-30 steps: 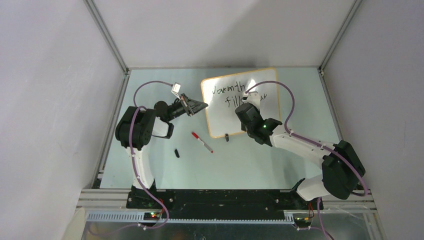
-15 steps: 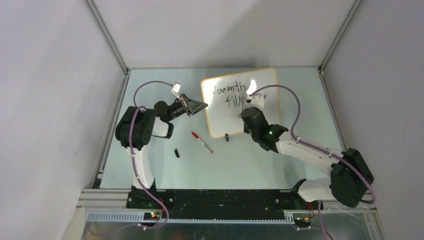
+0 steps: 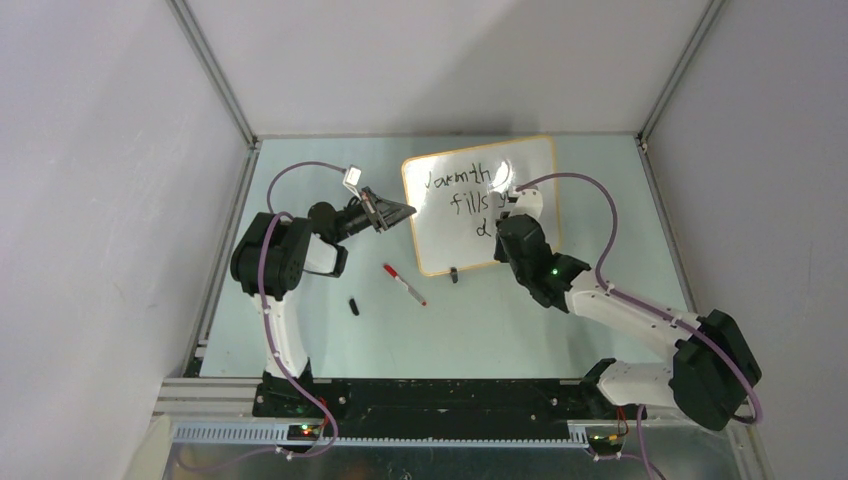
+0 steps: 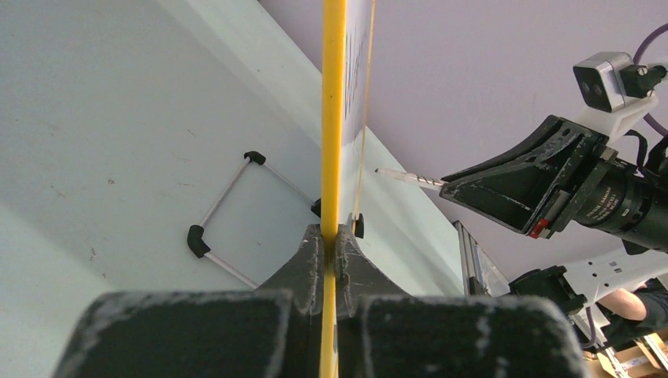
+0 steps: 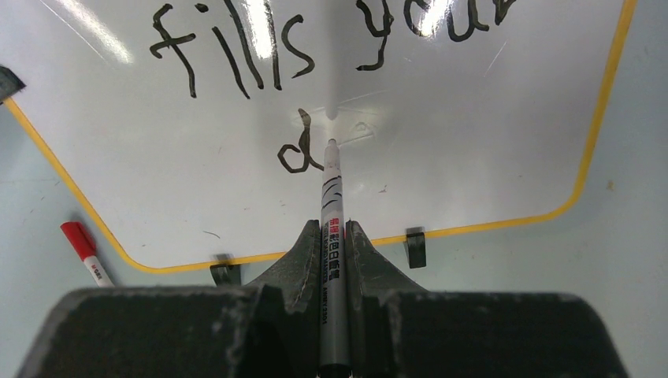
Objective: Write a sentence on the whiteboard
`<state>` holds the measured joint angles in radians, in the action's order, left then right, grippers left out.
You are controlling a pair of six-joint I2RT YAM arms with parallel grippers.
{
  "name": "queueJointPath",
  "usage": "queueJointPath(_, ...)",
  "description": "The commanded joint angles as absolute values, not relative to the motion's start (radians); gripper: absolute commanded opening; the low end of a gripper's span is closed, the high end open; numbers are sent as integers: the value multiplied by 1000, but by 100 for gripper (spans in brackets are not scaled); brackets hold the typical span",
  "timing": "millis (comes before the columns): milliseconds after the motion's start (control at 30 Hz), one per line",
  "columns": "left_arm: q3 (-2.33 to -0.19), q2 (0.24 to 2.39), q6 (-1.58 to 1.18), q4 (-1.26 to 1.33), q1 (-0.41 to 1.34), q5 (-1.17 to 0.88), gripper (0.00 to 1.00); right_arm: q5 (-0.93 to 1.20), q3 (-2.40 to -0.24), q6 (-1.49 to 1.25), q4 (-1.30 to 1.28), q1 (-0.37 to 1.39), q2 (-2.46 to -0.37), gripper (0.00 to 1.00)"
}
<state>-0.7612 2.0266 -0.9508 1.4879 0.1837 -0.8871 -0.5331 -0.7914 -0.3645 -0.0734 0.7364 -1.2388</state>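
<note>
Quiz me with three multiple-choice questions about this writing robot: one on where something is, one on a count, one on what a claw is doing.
1. Where does the red-capped marker lie?
A. On the whiteboard
B. On the table, by the whiteboard's near left corner
C. In a claw

2. How many lines of writing have been begun?
A. One
B. Two
C. Three

3. What is the left claw doing?
A. Hanging open
B. Clamping the whiteboard's edge
C. Holding a marker

Answers:
1 B: it lies on bare table just outside the frame.
2 C: "Warmth", "fills your" and a lone d at the tip of the black marker.
3 B: its wrist view shows the yellow frame pinched in it.
</note>
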Motion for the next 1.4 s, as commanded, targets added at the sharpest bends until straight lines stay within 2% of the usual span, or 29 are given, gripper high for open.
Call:
queueJointPath(0,-767,1984,-943,1528,193,-905,0,-528,-807,-372,-41,728,-1252,0)
queueJointPath(1367,-769,1986,-943,1528,193,-905,0,-519,-839,-386,-27,689,-1326,0)
